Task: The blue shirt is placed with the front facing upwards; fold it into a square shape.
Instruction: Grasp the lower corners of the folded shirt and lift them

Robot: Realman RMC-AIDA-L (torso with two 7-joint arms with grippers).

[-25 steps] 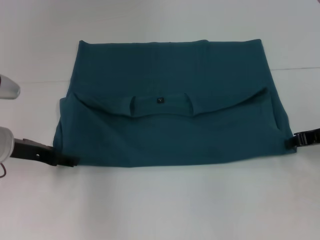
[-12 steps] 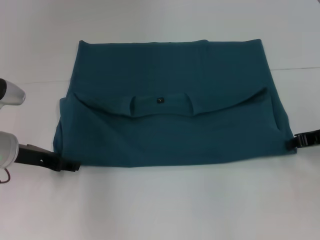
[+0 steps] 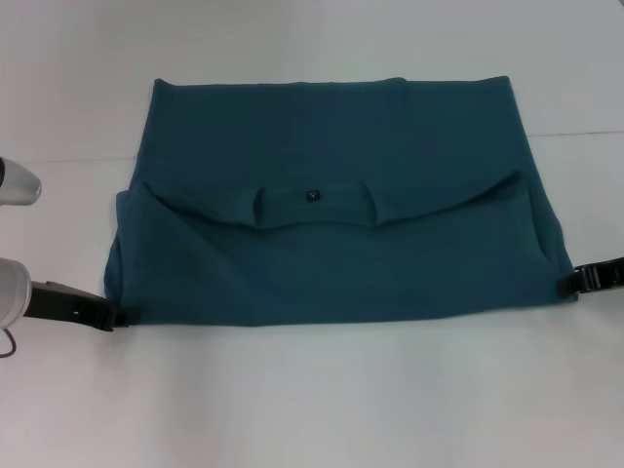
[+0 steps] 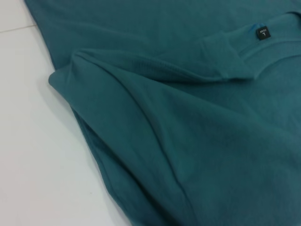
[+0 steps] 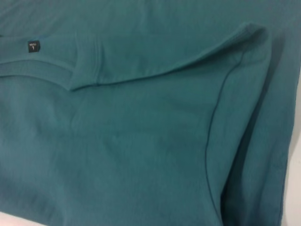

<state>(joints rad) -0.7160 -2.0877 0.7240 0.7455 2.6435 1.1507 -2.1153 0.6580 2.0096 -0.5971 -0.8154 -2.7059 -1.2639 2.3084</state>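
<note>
I see the blue shirt (image 3: 331, 205) folded once, lying mid-frame on the desk (image 3: 312, 400). My left gripper (image 3: 119, 317) sits at its lower-left corner, right gripper (image 3: 570, 282) at the lower-right edge; I cannot tell either's finger state. Next I hold the shirt by both near corners.

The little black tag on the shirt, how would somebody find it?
Look at the white table, where the blue shirt lies folded. In the middle is its curved collar, and there sits the little black tag, the only dark square on all that blue.
</note>
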